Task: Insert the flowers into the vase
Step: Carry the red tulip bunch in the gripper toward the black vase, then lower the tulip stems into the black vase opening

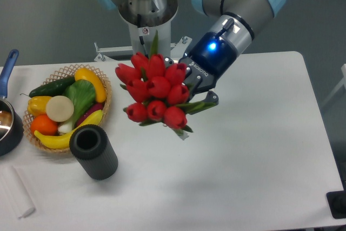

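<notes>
With the vase upright at the table's near left edge, the gripper pinches the flowers in mid-air, well right of it. Risk: tilted stems catching the rim, tipping it.

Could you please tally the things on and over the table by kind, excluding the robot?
Flower bunch: 1
Vase: 1
Basket of produce: 1
Pan: 1
White block: 1
Total: 5
</notes>
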`<action>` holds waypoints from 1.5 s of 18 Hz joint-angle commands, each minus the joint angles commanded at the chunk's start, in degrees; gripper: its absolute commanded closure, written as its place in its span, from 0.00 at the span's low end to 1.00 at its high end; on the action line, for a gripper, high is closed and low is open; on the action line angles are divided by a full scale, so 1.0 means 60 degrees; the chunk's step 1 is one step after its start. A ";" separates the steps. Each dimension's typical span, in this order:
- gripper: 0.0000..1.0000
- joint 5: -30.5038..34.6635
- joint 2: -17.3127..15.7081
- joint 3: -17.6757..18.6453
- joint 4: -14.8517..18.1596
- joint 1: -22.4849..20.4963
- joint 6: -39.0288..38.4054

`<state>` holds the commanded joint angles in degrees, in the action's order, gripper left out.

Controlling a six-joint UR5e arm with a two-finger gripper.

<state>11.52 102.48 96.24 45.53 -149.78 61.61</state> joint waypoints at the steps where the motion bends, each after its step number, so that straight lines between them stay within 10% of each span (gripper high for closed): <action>1: 0.72 -0.0030 0.0000 -0.0145 0.0015 0.0177 -0.0087; 27: 0.72 -0.0059 0.0249 0.0410 0.0029 0.2229 -0.0483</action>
<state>11.16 103.97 98.70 45.70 -136.41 58.71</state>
